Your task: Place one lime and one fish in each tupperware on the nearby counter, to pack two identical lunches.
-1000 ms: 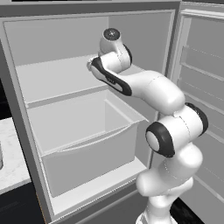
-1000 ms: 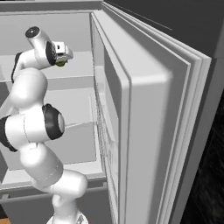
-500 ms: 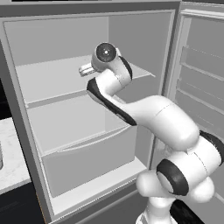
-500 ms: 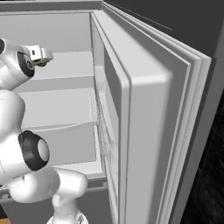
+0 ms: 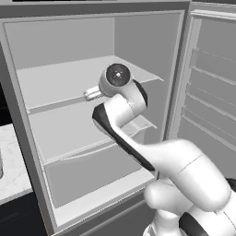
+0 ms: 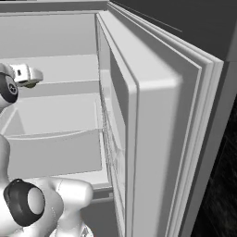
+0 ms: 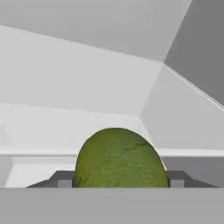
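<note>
A green lime (image 7: 118, 153) sits between my two dark fingertips (image 7: 64, 180) in the hand view, and my gripper (image 7: 120, 180) is shut on it. In the left base view the gripper (image 5: 92, 94) is inside the open fridge, in front of the upper shelf (image 5: 55, 83). From the right the gripper (image 6: 25, 76) is at the far left with the lime (image 6: 28, 84) showing green under it. A strip of the white marbled counter (image 5: 11, 173) lies left of the fridge. The fish is out of view.
The fridge door (image 6: 152, 139) stands wide open on the right. Below the shelf is a clear drawer (image 6: 55, 148). The fridge's left wall (image 5: 23, 138) stands between the hand and the counter. A grey object (image 5: 1, 166) stands on the counter at the picture's edge.
The arm has swung left and lower across the fridge opening, carrying the lime with it. The hand has come down towards the upper shelf's front. The grip is unchanged.
</note>
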